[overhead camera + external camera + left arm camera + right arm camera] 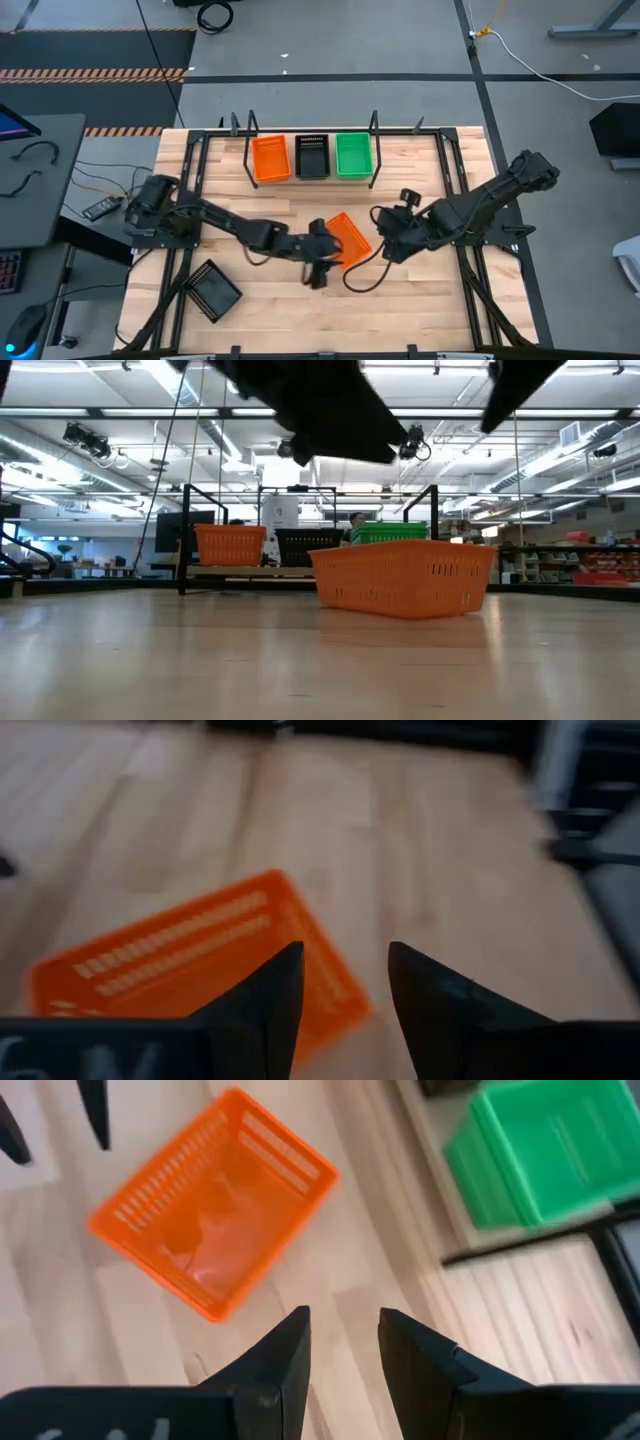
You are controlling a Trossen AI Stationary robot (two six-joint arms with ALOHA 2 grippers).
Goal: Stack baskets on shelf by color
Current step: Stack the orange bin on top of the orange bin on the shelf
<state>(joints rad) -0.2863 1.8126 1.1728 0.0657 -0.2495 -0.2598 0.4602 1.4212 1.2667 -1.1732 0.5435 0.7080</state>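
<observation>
One orange basket (349, 240) stands on its bottom on the tabletop, turned askew; the low view shows it upright (405, 575). My left gripper (318, 266) hovers open just off its left near corner, and the left wrist view shows the basket (190, 955) beside the fingers (345, 982). My right gripper (381, 234) is open and hangs close to the basket's right side (215, 1200), not touching it (343, 1330). On the shelf (310, 182) stand orange (270, 158), black (312, 155) and green (353, 154) baskets side by side.
A black basket (215, 290) lies askew near the table's near left corner. Black frame rails (190, 200) run along both table sides. A cable loops above the table near the right gripper (365, 275). Bare wood lies between the shelf and the orange basket.
</observation>
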